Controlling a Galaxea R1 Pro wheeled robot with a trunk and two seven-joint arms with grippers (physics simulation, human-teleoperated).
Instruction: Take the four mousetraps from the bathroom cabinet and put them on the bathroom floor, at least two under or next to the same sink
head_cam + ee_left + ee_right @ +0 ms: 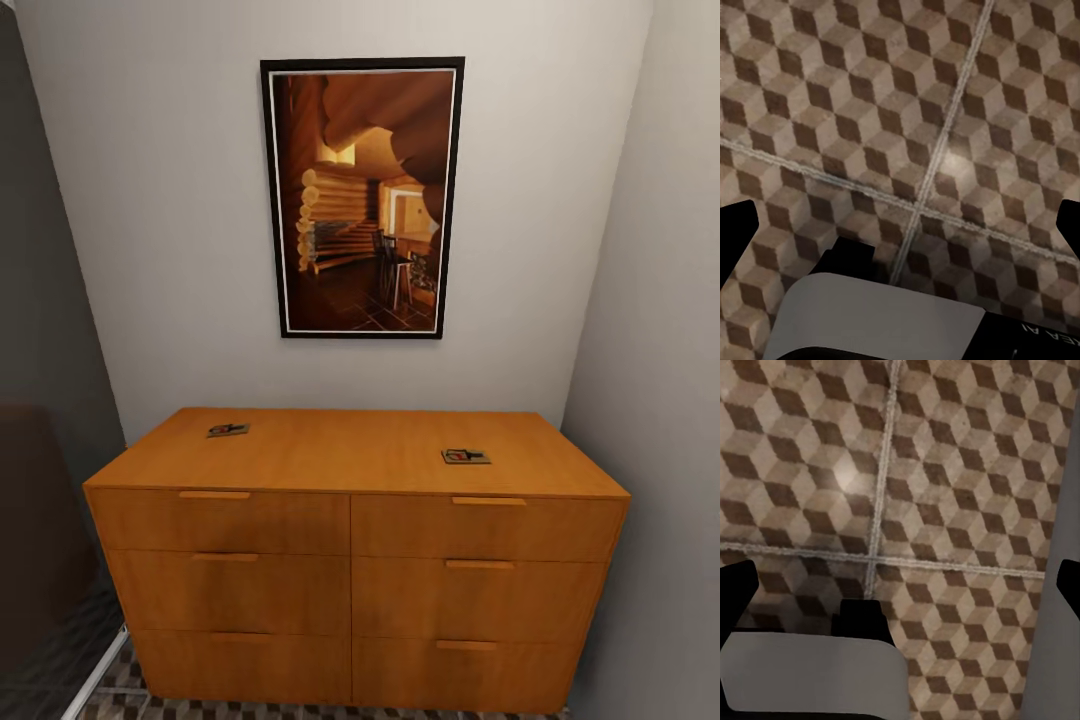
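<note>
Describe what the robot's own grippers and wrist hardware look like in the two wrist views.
In the left wrist view, the left gripper has black fingertips at both picture edges, a black block between them, and a rounded light-grey housing with a black band bearing partial white lettering. The right gripper looks alike: black fingertips, a black centre block and a rounded light-grey housing. No cables are visible.

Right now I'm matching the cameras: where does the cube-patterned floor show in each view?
Head view: bathroom floor, a strip at the bottom edge under the orange dresser.
Left wrist view: floor beyond the fingers.
Right wrist view: floor likewise.
Shared landmark: the brown-and-cream cube pattern; both wrist views also show crossing grout lines.
</note>
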